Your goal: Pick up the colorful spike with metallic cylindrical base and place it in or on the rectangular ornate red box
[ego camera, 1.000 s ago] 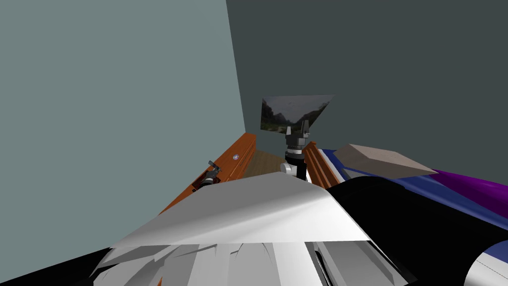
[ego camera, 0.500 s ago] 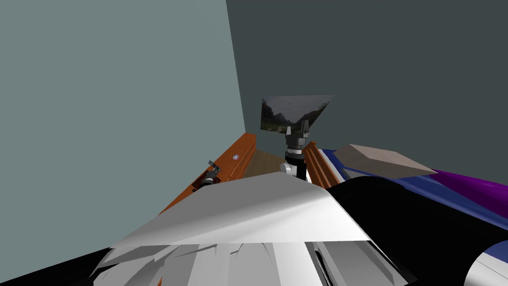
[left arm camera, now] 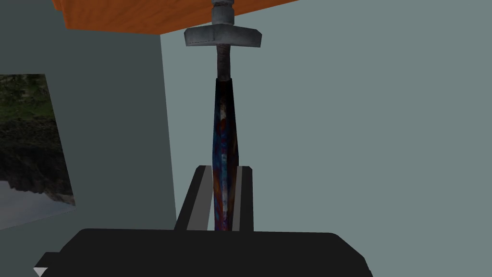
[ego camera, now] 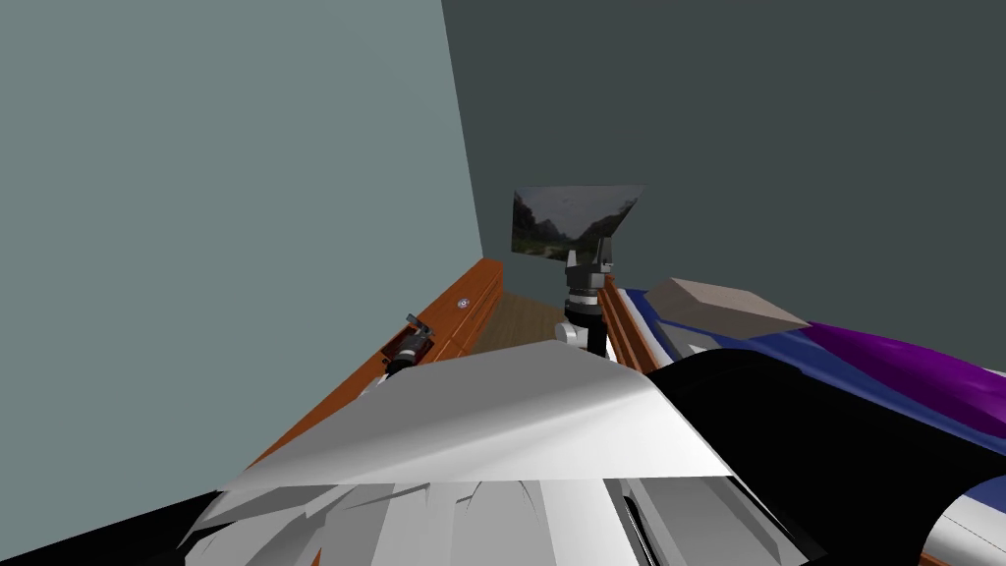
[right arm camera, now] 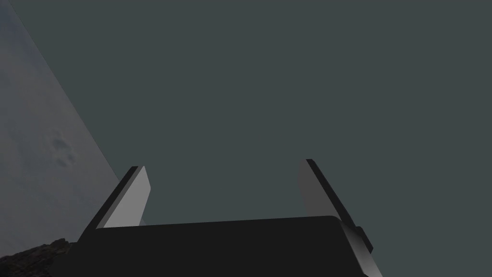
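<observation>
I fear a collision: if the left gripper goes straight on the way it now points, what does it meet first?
Probably the orange wooden surface. The left gripper is shut on the colorful spike, whose grey base lies ahead at that surface. Whether they already touch is unclear.

Spike (left arm camera: 225,125) — multicolour blue/red/orange shaft, grey metal base w/ crossbar — pinched in left gripper (left arm camera: 225,167), base pointing away.
</observation>
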Robot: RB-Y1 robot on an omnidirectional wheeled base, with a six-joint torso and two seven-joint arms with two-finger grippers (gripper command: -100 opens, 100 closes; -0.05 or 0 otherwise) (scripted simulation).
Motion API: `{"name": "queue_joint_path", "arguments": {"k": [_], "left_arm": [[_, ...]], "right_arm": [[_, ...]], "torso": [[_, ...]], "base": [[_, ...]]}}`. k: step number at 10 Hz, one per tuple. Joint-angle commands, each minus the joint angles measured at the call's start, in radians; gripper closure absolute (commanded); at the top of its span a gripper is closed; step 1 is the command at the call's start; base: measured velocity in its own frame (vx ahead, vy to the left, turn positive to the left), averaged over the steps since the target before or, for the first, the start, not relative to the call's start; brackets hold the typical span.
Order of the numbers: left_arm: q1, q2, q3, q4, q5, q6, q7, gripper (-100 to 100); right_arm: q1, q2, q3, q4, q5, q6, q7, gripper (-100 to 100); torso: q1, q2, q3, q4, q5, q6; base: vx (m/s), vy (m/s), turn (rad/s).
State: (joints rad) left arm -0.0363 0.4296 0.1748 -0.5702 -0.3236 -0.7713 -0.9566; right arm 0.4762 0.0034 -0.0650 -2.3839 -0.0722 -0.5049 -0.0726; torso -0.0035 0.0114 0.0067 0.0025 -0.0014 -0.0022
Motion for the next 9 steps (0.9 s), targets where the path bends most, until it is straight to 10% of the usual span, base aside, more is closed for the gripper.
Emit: {"name": "queue_joint_path", "arguments": {"k": [1, 6, 9], "left_arm": [[0.004, 0.025, -0.01, -0.019, 0.005, 0.0, 0.028, 100], [-0.006, 0.085, -0.008, -0.03, 0.04, 0.019, 0.098, 100], [-0.033, 0.089, 0.023, -0.002, 0.044, 0.034, 0.094, 100]], "right_arm": [[0.0, 0.0, 0.0, 0.0, 0.0, 0.0, 0.0, 0], [0.0, 0.0, 0.0, 0.0, 0.0, 0.0, 0.0, 0], [0.0, 0.0, 0.0, 0.0, 0.0, 0.0, 0.0, 0]], "torso": [[0.0, 0.0, 0.0, 0.0, 0.0, 0.0], [0.008, 0.0, 0.0, 0.0, 0.0, -0.004], [0.013, -0.012, -0.006, -0.002, 0.001, -0.003]], "base": [[-0.171, -0.051, -0.003], [-0.145, -0.001, 0.031], [0.02, 0.107, 0.056]]}}
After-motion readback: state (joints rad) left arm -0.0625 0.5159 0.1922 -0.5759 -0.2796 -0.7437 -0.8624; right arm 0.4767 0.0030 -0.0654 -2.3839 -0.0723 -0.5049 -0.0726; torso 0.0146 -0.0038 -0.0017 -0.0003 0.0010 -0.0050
